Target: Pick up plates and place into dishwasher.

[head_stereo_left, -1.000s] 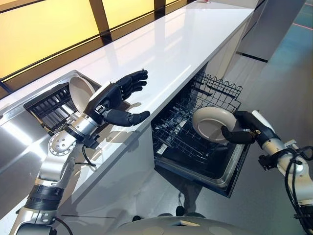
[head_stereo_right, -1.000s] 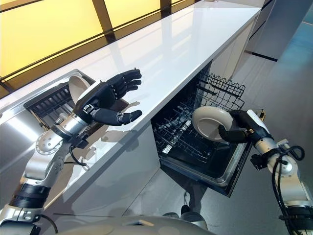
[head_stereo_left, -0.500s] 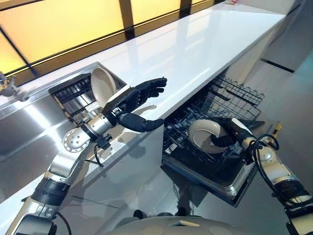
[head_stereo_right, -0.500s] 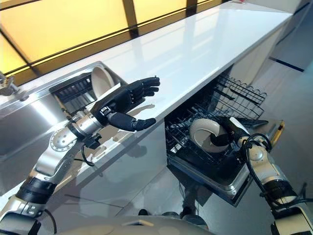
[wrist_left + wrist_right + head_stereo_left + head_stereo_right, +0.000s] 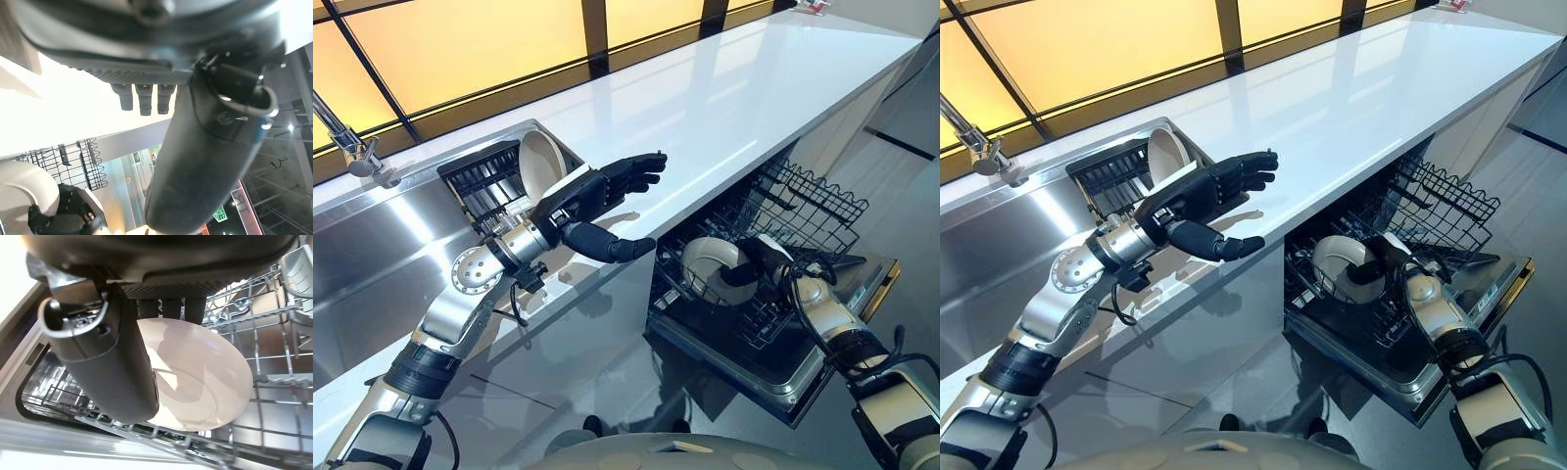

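Note:
A cream plate (image 5: pixel 708 262) stands on edge in the open dishwasher's lower rack (image 5: pixel 800 204). My right hand (image 5: pixel 756 270) is shut on this plate; in the right wrist view its thumb (image 5: pixel 110 362) lies across the plate's face (image 5: pixel 200 377) and its fingers (image 5: pixel 171 306) curl behind the rim. A second cream plate (image 5: pixel 539 162) leans upright in the black dish rack (image 5: pixel 481 182) in the sink. Just in front of that plate my left hand (image 5: pixel 592 196) hovers open above the counter edge, with its fingers spread and nothing in it.
A long white counter (image 5: pixel 724 88) runs above the dishwasher. The steel sink (image 5: pixel 382 255) with a faucet (image 5: pixel 352 152) lies at the left. The dishwasher door (image 5: pixel 842 328) hangs open, low over the grey floor.
My right hand has lowered the plate from above the dishwasher down into the lower rack. The camera has shifted; the left hand stays open by the sink rack.

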Tool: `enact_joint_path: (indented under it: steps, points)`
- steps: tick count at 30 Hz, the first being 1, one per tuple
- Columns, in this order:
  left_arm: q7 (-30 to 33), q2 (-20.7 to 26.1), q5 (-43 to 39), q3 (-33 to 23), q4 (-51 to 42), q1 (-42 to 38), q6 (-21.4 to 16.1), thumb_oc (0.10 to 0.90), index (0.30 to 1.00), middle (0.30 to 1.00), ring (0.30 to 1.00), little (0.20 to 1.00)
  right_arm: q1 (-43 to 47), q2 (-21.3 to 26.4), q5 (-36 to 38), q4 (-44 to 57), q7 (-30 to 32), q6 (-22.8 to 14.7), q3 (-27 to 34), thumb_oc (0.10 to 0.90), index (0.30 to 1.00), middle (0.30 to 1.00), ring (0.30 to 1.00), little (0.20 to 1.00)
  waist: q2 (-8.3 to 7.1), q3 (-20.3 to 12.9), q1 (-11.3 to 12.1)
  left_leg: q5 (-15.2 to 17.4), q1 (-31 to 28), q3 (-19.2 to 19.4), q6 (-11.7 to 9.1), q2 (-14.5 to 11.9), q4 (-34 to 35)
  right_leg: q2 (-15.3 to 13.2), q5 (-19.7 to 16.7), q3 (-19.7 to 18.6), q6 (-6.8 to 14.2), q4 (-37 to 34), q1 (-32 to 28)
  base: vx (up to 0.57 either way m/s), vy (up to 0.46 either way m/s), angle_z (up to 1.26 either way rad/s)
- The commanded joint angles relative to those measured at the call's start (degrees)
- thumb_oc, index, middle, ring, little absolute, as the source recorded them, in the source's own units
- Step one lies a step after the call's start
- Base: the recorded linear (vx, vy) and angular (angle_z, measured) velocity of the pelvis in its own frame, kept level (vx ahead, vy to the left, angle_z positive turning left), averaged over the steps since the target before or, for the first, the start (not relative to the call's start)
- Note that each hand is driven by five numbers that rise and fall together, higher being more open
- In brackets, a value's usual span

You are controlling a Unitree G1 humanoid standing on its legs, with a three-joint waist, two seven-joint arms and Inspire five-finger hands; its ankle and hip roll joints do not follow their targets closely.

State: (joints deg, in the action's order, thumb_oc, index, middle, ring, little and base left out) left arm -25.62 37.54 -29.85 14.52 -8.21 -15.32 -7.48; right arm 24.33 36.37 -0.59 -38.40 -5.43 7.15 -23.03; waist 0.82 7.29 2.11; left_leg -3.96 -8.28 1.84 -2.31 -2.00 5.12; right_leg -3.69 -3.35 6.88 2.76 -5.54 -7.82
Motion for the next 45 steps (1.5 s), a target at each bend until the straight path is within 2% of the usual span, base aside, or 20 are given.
enact_joint_path:
  steps: [1, 5, 12, 15, 18, 19, 20, 21, 29, 36, 43, 45]
  points:
    - [0.37, -0.41, -4.9, 0.91, -0.97, -9.08, -3.73, 0.8, 0.9, 0.9, 0.9, 0.9, 10.44, -0.81, 2.2, -1.39, 1.63, -1.7, -2.3, 0.1, 0.3, 0.3, 0.3, 0.2, -1.44, -2.99, 0.83, 3.9, -0.36, -1.34, 2.18, 3.46, -0.12, 0.77, -0.31, 1.39, 1.07, 0.54, -0.68, 0.0, 0.0, 0.0]
    - [0.05, -1.13, -4.75, 1.41, -0.84, -9.32, -3.85, 0.8, 0.9, 0.9, 0.9, 0.9, 11.97, -2.78, 6.55, -1.83, 2.11, -2.26, -2.61, 0.1, 0.3, 0.3, 0.3, 0.2, -1.21, -2.93, 1.23, 3.93, -0.52, -1.44, 2.28, 3.51, -0.12, 0.73, -0.22, 1.32, 0.86, 0.54, -0.96, 0.01, 0.004, 0.0]
    - [-0.61, -1.38, -5.36, 1.97, 0.32, -10.03, -4.12, 0.8, 0.9, 0.9, 0.9, 0.9, 13.0, -4.63, 7.3, 0.06, 3.16, -5.03, -2.52, 0.1, 0.3, 0.3, 0.3, 0.2, -1.02, -3.03, 1.46, 4.08, -0.71, -1.78, 2.33, 3.65, -0.12, 0.66, -0.08, 1.38, 0.82, 0.54, -1.19, 0.0, 0.003, 0.01]
    - [-0.95, -1.37, -5.6, 1.97, 0.54, -10.01, -4.18, 0.8, 0.9, 0.9, 0.9, 0.9, 13.35, -5.02, 10.71, 1.93, 2.02, -5.57, -3.08, 0.1, 0.3, 0.3, 0.3, 0.2, -1.11, -3.33, 1.45, 4.07, -0.69, -1.76, 2.34, 3.69, -0.12, 0.66, 0.05, 1.35, 0.76, 0.54, -1.19, 0.0, 0.0, 0.0]
    - [-1.7, -0.74, -5.84, 1.57, 0.84, -9.61, -4.67, 0.8, 0.9, 0.9, 0.9, 0.9, 12.54, -4.99, 9.67, 4.25, 1.13, -6.09, -2.74, 0.1, 0.3, 0.3, 0.3, 0.2, -1.27, -3.62, 1.31, 3.51, -0.2, -1.57, 2.38, 3.77, -0.12, 0.58, -0.38, 1.31, 0.72, 0.54, -0.65, 0.0, 0.0, 0.0]
    - [-1.74, -0.6, -5.82, 1.42, 0.87, -9.4, -4.89, 0.8, 0.9, 0.9, 0.9, 0.9, 12.15, -4.86, 9.68, 4.76, 0.78, -5.31, -2.77, 0.8, 0.9, 0.9, 0.9, 0.9, -1.31, -3.68, 1.23, 3.52, -0.19, -1.47, 2.39, 3.77, -0.12, 0.56, -0.37, 1.28, 0.73, 0.54, -0.62, 0.04, 0.013, 0.01]
    - [-1.65, -0.49, -5.81, 1.02, 0.7, -9.15, -4.89, 0.8, 0.9, 0.9, 0.9, 0.9, 11.17, -4.73, 9.84, 5.02, -0.57, -3.19, -2.62, 0.8, 0.9, 0.9, 0.9, 0.9, -1.31, -3.73, 1.04, 4.18, -0.67, -1.35, 2.39, 3.66, -0.12, 0.6, 0.18, 1.23, 0.83, 0.54, -1.03, 0.03, 0.009, 0.0]
    - [-1.56, -0.4, -5.89, 0.9, 0.6, -9.13, -4.85, 0.8, 0.9, 0.9, 0.9, 0.9, 10.91, -4.67, 9.71, 5.06, -0.86, -2.68, -2.61, 0.8, 0.9, 0.9, 0.9, 0.9, -1.32, -3.76, 0.99, 4.2, -0.69, -1.29, 2.4, 3.64, -0.12, 0.61, 0.2, 1.22, 0.82, 0.54, -1.03, 0.03, 0.006, 0.0]
    - [-1.04, -0.06, -5.59, 0.11, -0.37, -9.17, -4.86, 0.8, 0.9, 0.9, 0.9, 0.9, 8.45, -3.11, 8.71, 6.2, 0.78, -1.22, -0.99, 0.8, 0.9, 0.9, 0.9, 0.9, -1.56, -3.77, 0.17, 3.77, -0.7, -0.66, 2.45, 3.6, -0.12, 0.72, -0.3, 0.72, 0.71, 0.54, -0.91, -0.01, -0.001, 0.0]
    - [-1.0, 0.14, -4.71, -1.3, -1.31, -7.77, -5.36, 0.8, 0.9, 0.9, 0.9, 0.9, 4.34, -2.24, 9.22, 11.3, 0.86, -2.3, 2.49, 0.8, 0.9, 0.9, 0.9, 0.9, -1.66, -3.85, -0.79, 3.78, -0.84, -0.18, 2.5, 3.54, -0.12, 0.86, -0.42, 0.03, 0.76, 0.54, -0.85, 0.0, 0.0, 0.0]
    - [-1.1, 1.49, -3.2, -4.45, -2.73, -4.73, -6.87, 0.8, 0.9, 0.9, 0.9, 0.9, -3.14, -0.43, 5.51, 20.14, 2.05, -3.7, 8.9, 0.8, 0.9, 0.9, 0.9, 0.9, -1.68, -3.68, -2.39, 3.85, -1.05, 0.63, 2.66, 3.38, -0.12, 1.07, -0.54, -0.78, 0.97, 0.54, -0.68, -0.01, -0.001, -0.05]
    - [-1.09, 2.21, -2.56, -5.76, -3.59, -3.82, -7.29, 0.8, 0.9, 0.9, 0.9, 0.9, -5.67, -0.38, 6.28, 23.3, 0.52, -3.2, 10.83, 0.8, 0.9, 0.9, 0.9, 0.9, -1.75, -3.79, -2.84, 3.86, -1.02, 0.83, 2.68, 3.38, -0.12, 1.1, -0.58, -1.02, 1.12, 0.54, -0.55, -0.01, -0.003, -0.09]
